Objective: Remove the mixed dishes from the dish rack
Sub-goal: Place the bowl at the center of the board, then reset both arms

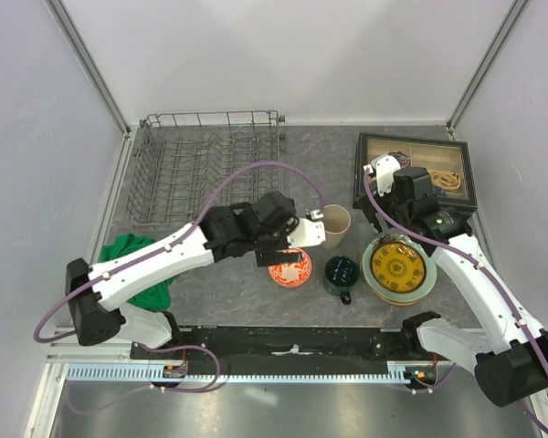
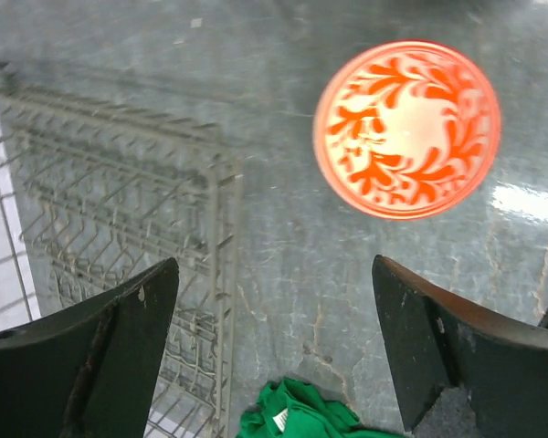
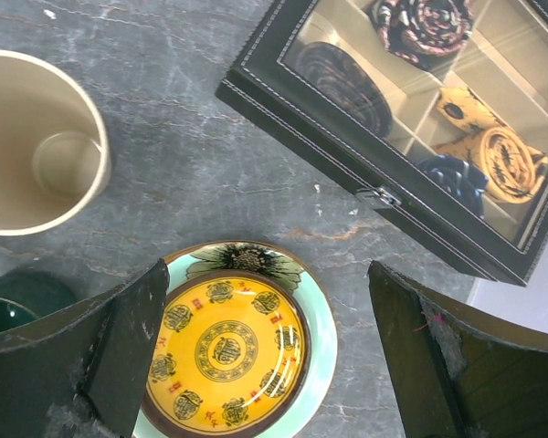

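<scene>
Dish rack (image 1: 205, 169): grey wire, sits at the far left corner of the counter (image 1: 256, 297), long side along the far edge. No dish is in its tines; all dishes seen stand outside it on the counter.

Dishes, in a row toward the near edge, centre to right:
- small red-and-white bowl (image 1: 289, 270), upright, near the middle of the near edge.
- beige cup (image 1: 335, 226), upright with its mouth up, just behind the bowl toward the far side.
- dark green mug (image 1: 342, 274), just right of the bowl.
- yellow-gold patterned dish (image 1: 398, 265), on top of the pale green plate (image 1: 429, 278), right of the mug. In the right wrist view a printed flower (image 3: 247, 258) shows on the pale green plate's rim at the stack's far side.

Left gripper (image 2: 274, 265): 2 fingers well apart with nothing between them, above the counter beside the bowl.

Right gripper (image 3: 267, 269): fingers spread wide and holding nothing, over the stack.

Other: green cloth (image 1: 137, 265) at the left edge, near side of the rack. Dark-framed box (image 1: 420, 169) at the far right corner.
</scene>
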`<action>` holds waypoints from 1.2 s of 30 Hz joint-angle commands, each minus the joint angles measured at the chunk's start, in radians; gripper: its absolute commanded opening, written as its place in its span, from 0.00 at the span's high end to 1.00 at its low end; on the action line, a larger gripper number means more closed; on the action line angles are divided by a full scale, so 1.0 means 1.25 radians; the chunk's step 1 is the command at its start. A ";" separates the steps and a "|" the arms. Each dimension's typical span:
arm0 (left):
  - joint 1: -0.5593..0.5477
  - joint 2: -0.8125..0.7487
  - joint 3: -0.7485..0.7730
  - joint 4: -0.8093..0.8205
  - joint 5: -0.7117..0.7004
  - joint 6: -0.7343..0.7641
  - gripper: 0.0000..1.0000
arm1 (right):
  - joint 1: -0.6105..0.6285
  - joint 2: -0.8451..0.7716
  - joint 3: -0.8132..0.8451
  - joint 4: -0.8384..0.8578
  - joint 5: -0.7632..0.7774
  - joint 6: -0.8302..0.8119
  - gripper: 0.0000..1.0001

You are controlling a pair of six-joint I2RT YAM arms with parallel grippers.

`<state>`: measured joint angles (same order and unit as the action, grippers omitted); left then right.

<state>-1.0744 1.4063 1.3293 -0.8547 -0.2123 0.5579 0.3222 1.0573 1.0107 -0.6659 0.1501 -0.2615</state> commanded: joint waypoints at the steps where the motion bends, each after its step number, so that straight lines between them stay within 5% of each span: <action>1: 0.074 -0.070 0.035 0.049 0.058 -0.017 0.05 | -0.006 -0.020 0.041 0.015 0.053 -0.008 0.02; 23: 0.365 -0.172 -0.004 0.276 0.111 -0.195 0.01 | -0.053 -0.046 0.122 0.037 0.166 0.053 0.02; 36: 0.501 -0.244 -0.068 0.399 0.091 -0.271 0.01 | -0.085 -0.084 0.058 0.213 0.159 0.079 0.02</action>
<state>-0.4889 1.1553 1.2671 -0.4706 -0.0963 0.2970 0.2222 0.9947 1.1137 -0.5262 0.3481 -0.1841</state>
